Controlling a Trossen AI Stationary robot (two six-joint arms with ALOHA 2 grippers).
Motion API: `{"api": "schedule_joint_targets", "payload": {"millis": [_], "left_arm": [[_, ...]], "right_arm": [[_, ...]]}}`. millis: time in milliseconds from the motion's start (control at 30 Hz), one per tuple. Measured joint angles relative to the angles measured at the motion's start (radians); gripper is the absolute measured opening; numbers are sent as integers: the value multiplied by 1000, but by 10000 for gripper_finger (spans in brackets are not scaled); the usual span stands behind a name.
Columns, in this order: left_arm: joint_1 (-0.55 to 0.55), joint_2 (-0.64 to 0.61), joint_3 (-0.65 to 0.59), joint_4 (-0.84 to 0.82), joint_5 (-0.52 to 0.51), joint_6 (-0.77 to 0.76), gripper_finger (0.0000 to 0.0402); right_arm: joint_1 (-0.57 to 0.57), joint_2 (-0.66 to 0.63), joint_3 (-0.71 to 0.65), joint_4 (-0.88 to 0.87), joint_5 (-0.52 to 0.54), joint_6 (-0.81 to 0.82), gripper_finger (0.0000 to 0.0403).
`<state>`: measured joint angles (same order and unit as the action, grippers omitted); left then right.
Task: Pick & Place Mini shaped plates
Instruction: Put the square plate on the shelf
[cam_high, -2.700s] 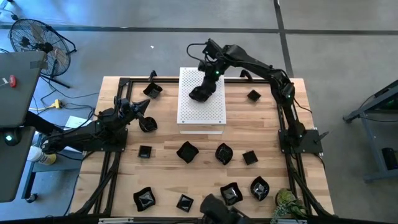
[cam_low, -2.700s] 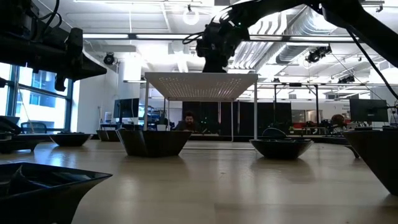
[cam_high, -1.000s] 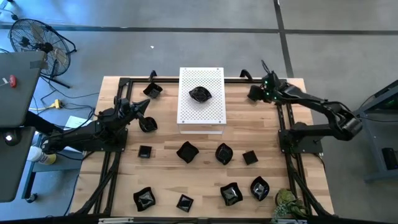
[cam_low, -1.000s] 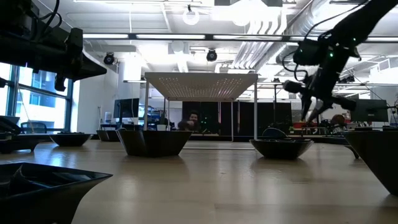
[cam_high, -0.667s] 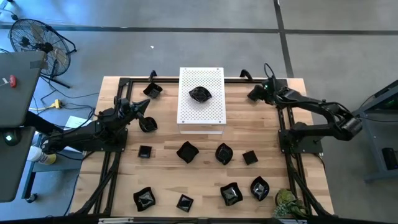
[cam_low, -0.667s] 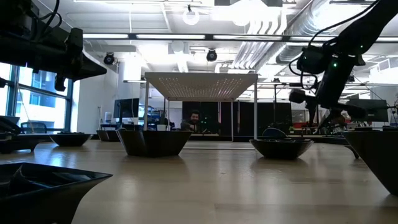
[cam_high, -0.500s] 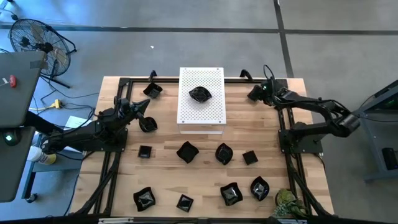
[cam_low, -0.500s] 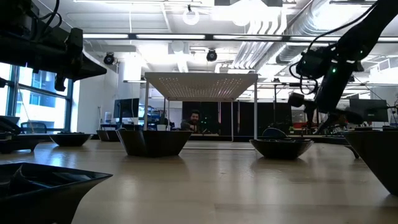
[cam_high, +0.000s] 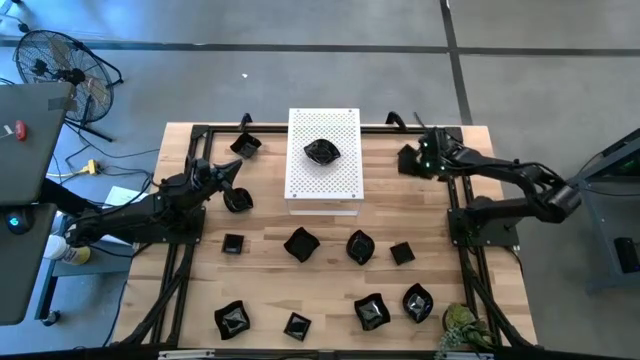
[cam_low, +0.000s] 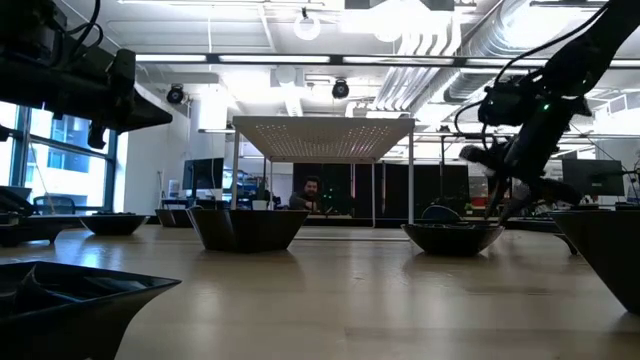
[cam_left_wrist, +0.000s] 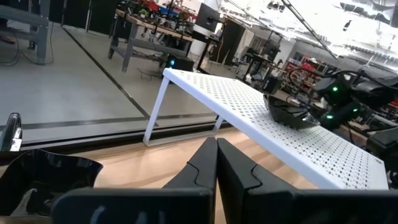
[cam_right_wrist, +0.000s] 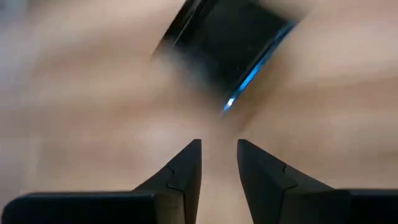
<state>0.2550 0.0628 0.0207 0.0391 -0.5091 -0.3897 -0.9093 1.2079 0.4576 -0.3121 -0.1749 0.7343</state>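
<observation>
Several small glossy black mini shaped plates lie on the wooden table. One plate (cam_high: 321, 152) rests on the raised white perforated board (cam_high: 323, 185). My right gripper (cam_high: 412, 160) hovers at the table's far right over a small square plate (cam_right_wrist: 227, 43), which rests flat on the wood. Its fingers are open (cam_right_wrist: 219, 165) with nothing between them, just short of the plate. My left gripper (cam_high: 236, 170) waits shut (cam_left_wrist: 216, 163) at the left, beside a plate (cam_high: 238, 199).
More plates lie in a middle row (cam_high: 301, 243), (cam_high: 360, 246), (cam_high: 401, 253), (cam_high: 233, 243), in a near row (cam_high: 232, 320), (cam_high: 372, 311), (cam_high: 417, 301), and at the far left (cam_high: 245, 144). A black frame (cam_high: 455, 215) borders the table. Bare wood lies between board and right gripper.
My right gripper has moved far rightward from over the white board and come down over the square plate at the far right. The plates have kept their places.
</observation>
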Motion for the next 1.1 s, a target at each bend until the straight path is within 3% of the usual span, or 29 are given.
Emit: {"api": "schedule_joint_targets", "payload": {"millis": [133, 267, 367, 533, 667, 833, 1100], "left_arm": [[0, 1, 0, 0, 0, 0, 1], [0, 1, 0, 0, -7, 12, 1], [0, 1, 0, 0, -8, 20, 1], [0, 1, 0, 0, -9, 20, 1], [0, 1, 0, 0, -10, 21, 1], [0, 1, 0, 0, -9, 21, 1], [0, 1, 0, 0, -9, 22, 1]], "right_arm": [[92, -67, -1, -172, -233, -204, 98], [263, -131, 0, -281, -297, -323, 98], [401, -155, 0, -310, -290, -347, 98], [597, -152, 0, -211, -271, -374, 102], [727, -153, 0, -179, -193, -409, 119], [827, -141, 0, -177, -114, -472, 136], [914, -42, 0, -157, -119, -558, 138]]}}
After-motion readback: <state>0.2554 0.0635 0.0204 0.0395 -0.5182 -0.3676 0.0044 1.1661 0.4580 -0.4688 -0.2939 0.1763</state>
